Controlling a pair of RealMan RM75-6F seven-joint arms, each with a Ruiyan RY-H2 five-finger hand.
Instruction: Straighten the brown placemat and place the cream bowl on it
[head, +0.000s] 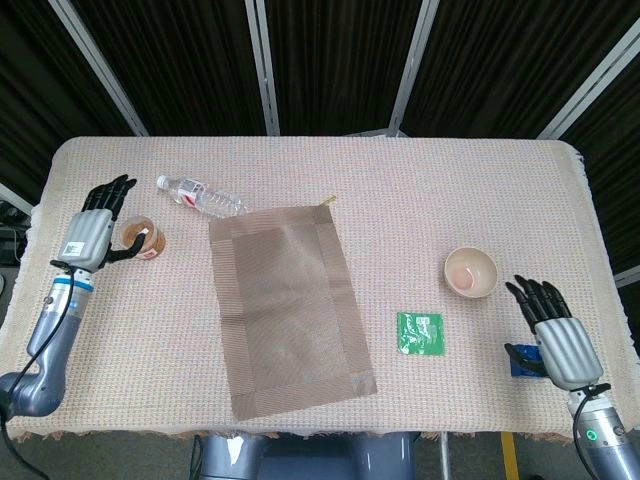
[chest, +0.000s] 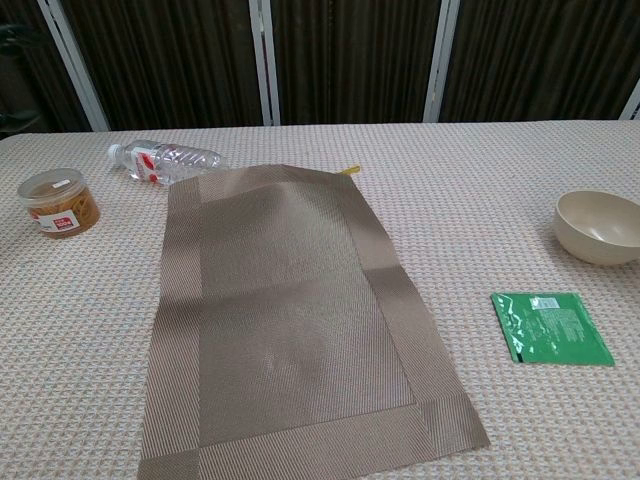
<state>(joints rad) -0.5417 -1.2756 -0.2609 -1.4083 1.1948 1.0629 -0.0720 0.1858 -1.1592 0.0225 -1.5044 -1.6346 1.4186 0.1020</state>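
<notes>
Left hand (head: 98, 226): hovered at the table's left edge, fingers spread, empty, just beside the small brown jar (head: 142, 238).
Right hand (head: 556, 333): sat at the table's right edge, fingers fanned apart, holding nothing, over a blue block (head: 522, 362).
Brown placemat (head: 289, 308): lay unfolded and flat in the middle of the table (head: 420, 200), slightly skewed, its near short end close to the front edge.
Cream bowl (head: 471, 272): stood upright on the table toward the right edge, well apart from the placemat, near the right hand.
Green packet (head: 420, 332): lay flat between the placemat and the bowl.
Water bottle (head: 200, 198): lay on its side near the placemat's far left corner.
Yellow tape strip (chest: 347, 170): poked out from under the placemat's far edge.
</notes>
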